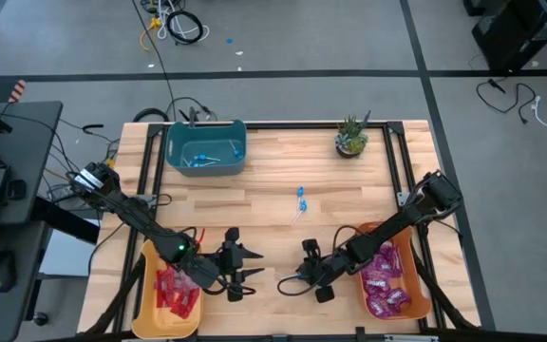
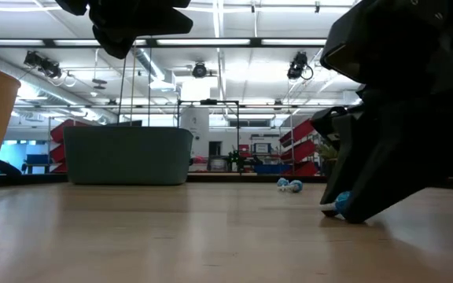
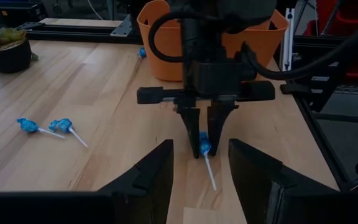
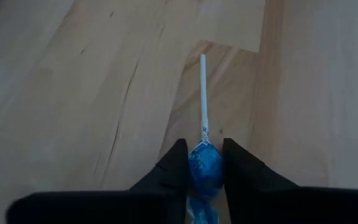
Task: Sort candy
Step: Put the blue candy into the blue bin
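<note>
While the right claw (image 4: pixel 205 171) pinches a blue lollipop (image 4: pixel 204 169), bins hold candy — left claw (image 1: pixel 245 263) open.

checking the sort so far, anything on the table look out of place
Two blue lollipops lie loose mid-table, outside any bin. A third lollipop sits on the wood between the right gripper's fingers. Red and purple packets are binned.

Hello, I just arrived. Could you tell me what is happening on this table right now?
Two dark robot arms are sorting candy on a wooden table. The right gripper is down at the tabletop, its jaws around the head of a small blue lollipop with a white stick. The left gripper waits open nearby, facing it. Two more blue lollipops lie mid-table. Red packets fill the yellow bin, purple packets the orange bin.
</note>
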